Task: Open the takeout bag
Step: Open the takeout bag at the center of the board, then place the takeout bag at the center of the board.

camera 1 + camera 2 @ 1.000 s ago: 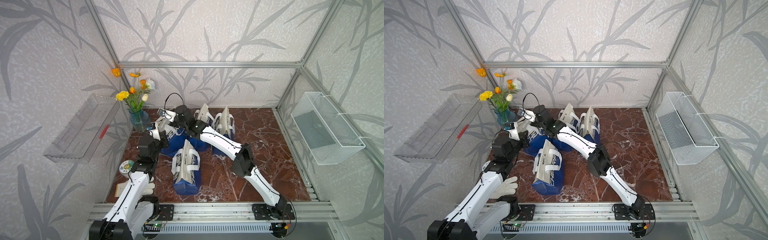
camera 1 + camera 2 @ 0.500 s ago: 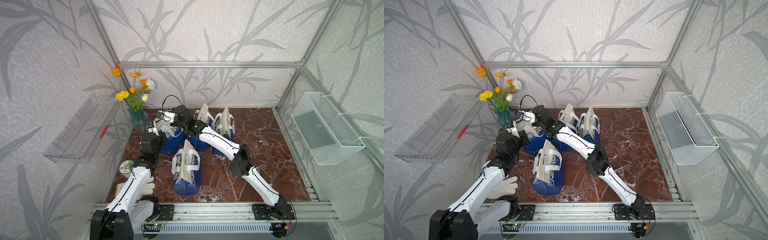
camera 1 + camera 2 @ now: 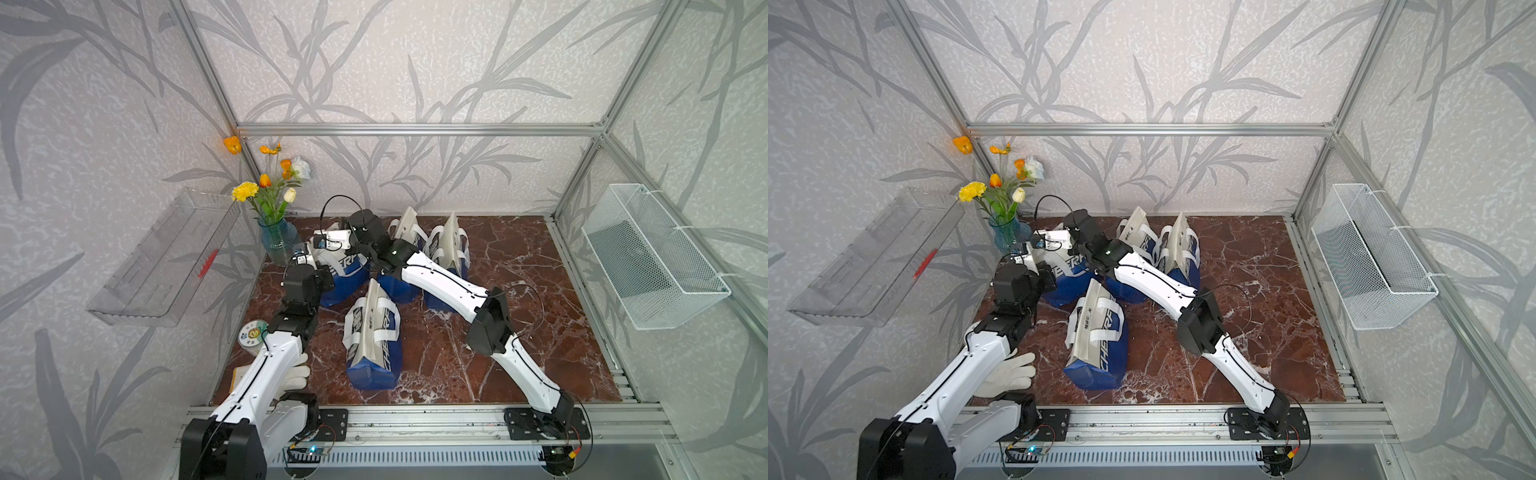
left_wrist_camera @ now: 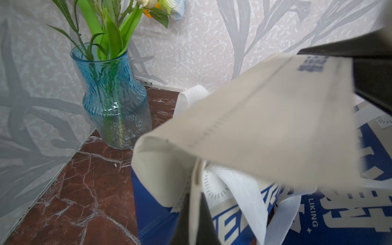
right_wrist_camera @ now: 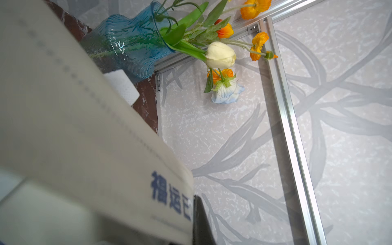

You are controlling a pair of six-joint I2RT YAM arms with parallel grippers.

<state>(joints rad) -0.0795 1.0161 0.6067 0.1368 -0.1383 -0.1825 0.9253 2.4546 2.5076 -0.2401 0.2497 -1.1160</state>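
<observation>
The white-and-blue non-woven takeout bag is now pinched by the right gripper, beside the pinching left gripper; spreading can be begun.

Both top views: mounted high over the front rail, across the marble table from the vase, pitched down, far out, whole cell in frame (near-identical pair). Left wrist cam: low, close to the vase, looking at it over the takeout bag flap. Right wrist cam: tight on the same flap, rolled, vase sideways, facing the wall behind it. All four share the vase.
</observation>
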